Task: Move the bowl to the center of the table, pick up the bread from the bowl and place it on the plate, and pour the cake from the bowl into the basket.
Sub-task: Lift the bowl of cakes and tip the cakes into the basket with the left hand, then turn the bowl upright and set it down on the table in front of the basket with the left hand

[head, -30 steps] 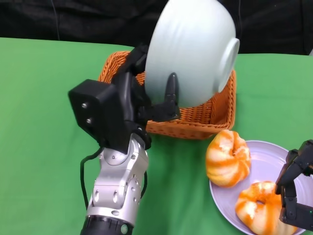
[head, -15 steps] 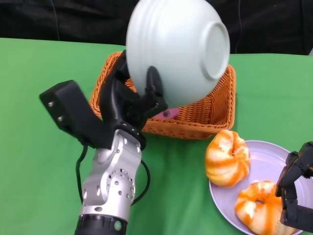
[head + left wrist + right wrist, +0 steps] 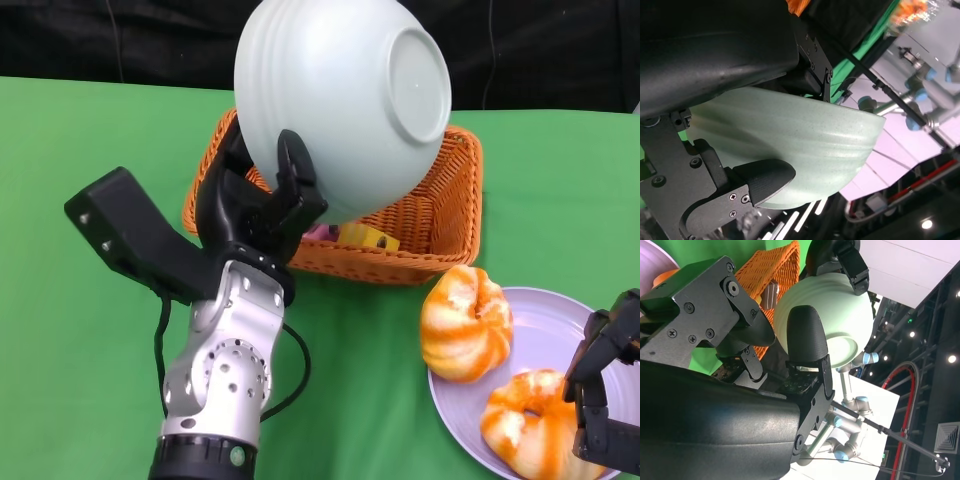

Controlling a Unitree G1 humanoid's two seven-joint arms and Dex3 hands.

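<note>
My left hand (image 3: 262, 205) grips the rim of a pale green bowl (image 3: 340, 105) and holds it tipped over, base towards the camera, above the orange wicker basket (image 3: 445, 215). A pink and yellow cake (image 3: 362, 237) lies inside the basket under the bowl. In the left wrist view the bowl (image 3: 805, 145) fills the middle of the frame with a fingertip (image 3: 760, 181) pressed on its wall. Two orange-and-white breads (image 3: 465, 322) (image 3: 530, 425) lie on the purple plate (image 3: 560, 335). My right hand (image 3: 605, 395) hangs over the plate's near right edge, fingers apart, holding nothing.
Green cloth covers the table (image 3: 90, 160), with a dark backdrop behind its far edge. The right wrist view shows the bowl (image 3: 840, 325) over the basket (image 3: 765, 275) and another robot arm (image 3: 855, 405) standing beyond the table.
My left hand has swung the bowl leftward and turned it further over. The cake, hidden a second ago, now lies in the basket. The right hand and breads have not moved.
</note>
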